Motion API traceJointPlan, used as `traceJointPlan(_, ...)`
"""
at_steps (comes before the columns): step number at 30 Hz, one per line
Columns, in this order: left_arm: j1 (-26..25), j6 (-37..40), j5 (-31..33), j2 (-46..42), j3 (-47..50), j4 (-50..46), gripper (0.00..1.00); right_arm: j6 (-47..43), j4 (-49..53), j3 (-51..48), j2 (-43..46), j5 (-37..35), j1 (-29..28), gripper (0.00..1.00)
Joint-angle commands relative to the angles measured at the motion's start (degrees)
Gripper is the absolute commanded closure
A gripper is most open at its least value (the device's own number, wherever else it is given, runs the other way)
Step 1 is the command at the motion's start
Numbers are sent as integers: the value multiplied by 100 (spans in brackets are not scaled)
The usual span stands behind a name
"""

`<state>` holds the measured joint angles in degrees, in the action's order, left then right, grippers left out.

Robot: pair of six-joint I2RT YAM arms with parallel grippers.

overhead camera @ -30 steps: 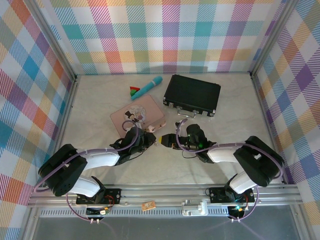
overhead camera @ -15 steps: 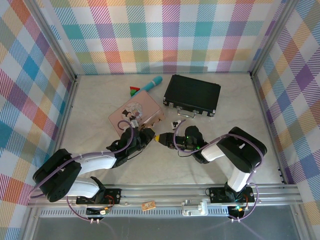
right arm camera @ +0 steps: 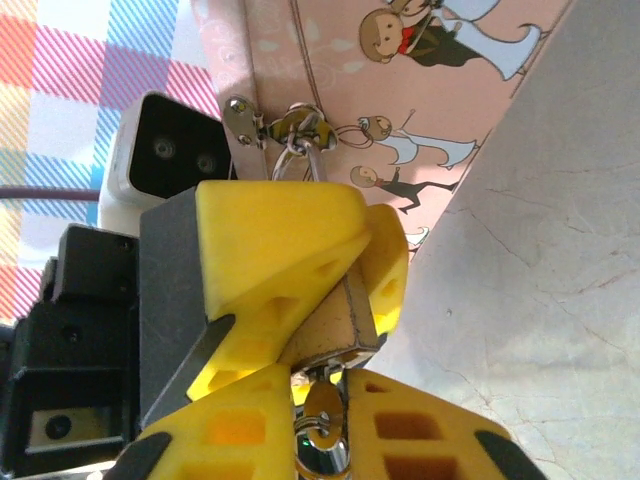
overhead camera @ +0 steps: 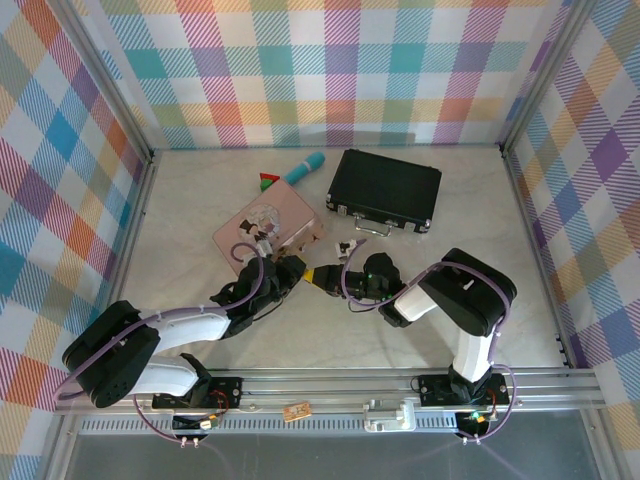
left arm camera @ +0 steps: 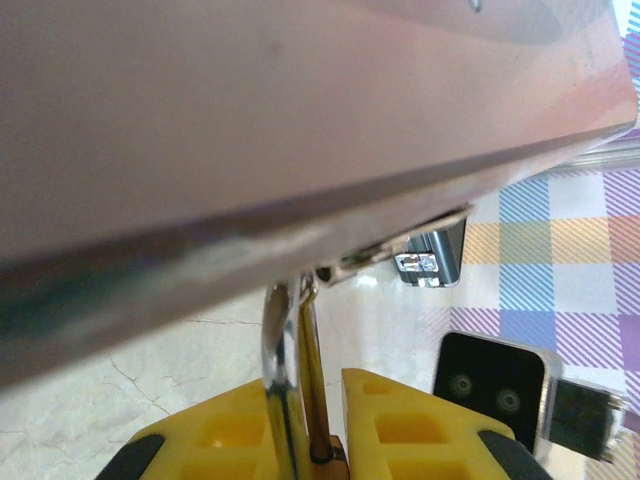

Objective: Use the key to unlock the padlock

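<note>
Left hand (left arm camera: 314,402): mine, clamped tight on the padlock (right arm camera: 342,325), brass body pinched between the yellow fingers.
Padlock: at the 5 o'clock corner of the pink tin (right arm camera: 430,90) seen from above, its shackle hooked through the tin's hasp.
Right hand (right arm camera: 320,400): mine, drawn nearly closed, pinching the key (right arm camera: 322,415).
Key: points to 12 o'clock at the padlock's underside; I cannot tell whether it is seated.
Black case (overhead camera: 385,190): between 1 and 2 o'clock from the padlock, well apart on the surface (right arm camera: 560,260).

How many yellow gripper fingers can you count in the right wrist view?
4: two of the right gripper at the bottom, around the key; two of the left gripper above, gripping the padlock. None seems hidden.
</note>
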<state>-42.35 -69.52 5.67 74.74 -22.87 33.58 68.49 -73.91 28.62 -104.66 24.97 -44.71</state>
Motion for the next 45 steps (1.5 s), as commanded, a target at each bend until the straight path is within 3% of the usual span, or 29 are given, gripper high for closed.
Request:
traceJointPlan(1, -54, -43, 41, -174, 78, 759, 100, 425, -570, 167, -114, -179, -47, 98)
traceJointPlan(7, -53, 156, 130, 165, 221, 1613, 100, 1782, -669, 295, 228, -408, -51, 100)
traceJointPlan(10, -46, 163, 145, 447, 265, 2074, 100, 2032, -381, 458, 660, -268, -49, 100)
traceJointPlan(13, -54, 97, 179, 724, 313, 2477, 100, 1699, 647, 559, 1300, -139, -64, 100)
traceJointPlan(19, -57, 124, 181, 893, 271, 2725, 100, 981, 2112, 584, 2200, -331, -82, 87)
traceJointPlan(27, -63, 108, 183, 827, 213, 2534, 100, 990, 1741, 592, 1914, -269, -99, 82)
traceJointPlan(35, -72, 115, 347, 672, 222, 2298, 100, 999, 1495, 535, 1808, -406, -185, 61)
traceJointPlan(40, -65, 108, 400, 647, 222, 2275, 100, 964, 1549, 443, 1832, -511, -223, 75)
traceJointPlan(45, -69, 79, 330, 719, 175, 2344, 100, 977, 1370, 527, 1646, -519, -231, 81)
